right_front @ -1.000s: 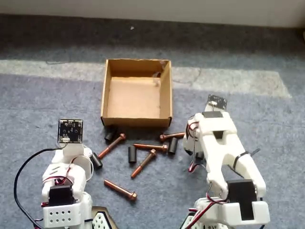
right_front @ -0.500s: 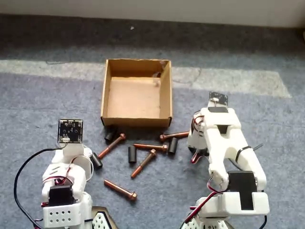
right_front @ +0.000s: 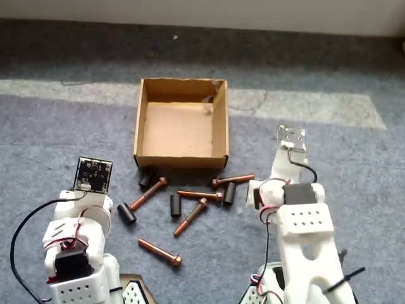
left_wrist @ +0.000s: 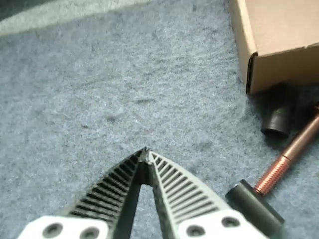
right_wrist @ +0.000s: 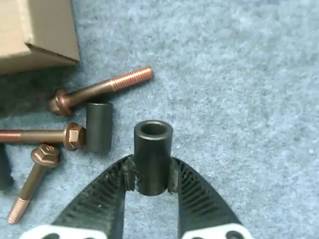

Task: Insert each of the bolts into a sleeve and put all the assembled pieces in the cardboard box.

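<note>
While the left gripper (left_wrist: 147,157) hangs clenched and empty above the carpet (left_wrist: 99,74), just off a corner of the cardboard box (left_wrist: 284,67), the loose bolts (right_front: 199,195) lie between the two arms. The nearest bolt (right_wrist: 99,89) lies beside the right gripper (right_wrist: 152,174), which grasps a sleeve (right_wrist: 152,149). The bolt's long axis runs crosswise to the sleeve's bore, so alignment probably comes first.

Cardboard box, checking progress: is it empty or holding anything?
Empty: in the high view the cardboard box has a bare floor, nothing inside.
</note>
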Tool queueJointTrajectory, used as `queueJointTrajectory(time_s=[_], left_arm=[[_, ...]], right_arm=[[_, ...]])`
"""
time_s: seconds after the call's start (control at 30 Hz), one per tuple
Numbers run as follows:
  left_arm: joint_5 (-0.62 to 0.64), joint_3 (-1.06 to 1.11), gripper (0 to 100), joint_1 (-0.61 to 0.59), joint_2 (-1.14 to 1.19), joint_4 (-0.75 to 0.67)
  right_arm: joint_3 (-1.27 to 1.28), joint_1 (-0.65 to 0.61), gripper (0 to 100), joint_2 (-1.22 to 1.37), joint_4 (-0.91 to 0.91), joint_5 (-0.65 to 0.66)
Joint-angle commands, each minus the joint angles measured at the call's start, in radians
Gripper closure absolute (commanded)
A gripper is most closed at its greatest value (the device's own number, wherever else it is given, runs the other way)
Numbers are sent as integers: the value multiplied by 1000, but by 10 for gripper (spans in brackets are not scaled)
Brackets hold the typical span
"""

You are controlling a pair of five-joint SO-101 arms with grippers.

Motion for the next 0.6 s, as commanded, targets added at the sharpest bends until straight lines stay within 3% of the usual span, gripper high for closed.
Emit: queueJointTrajectory(time_s=[0.0,0.1,0.4,0.57], left_arm=[[-29,-193,992,-1,7,44],[-71,-317,992,79,114,101],[-78,-639,985,383,783,150],[-31,-687,858,470,1046,95]], right_arm=[[70,2,995,-147,-54,-58],[88,2,995,-183,-56,-64],[97,2,995,-186,-114,-66],[97,2,995,-186,-114,-66]])
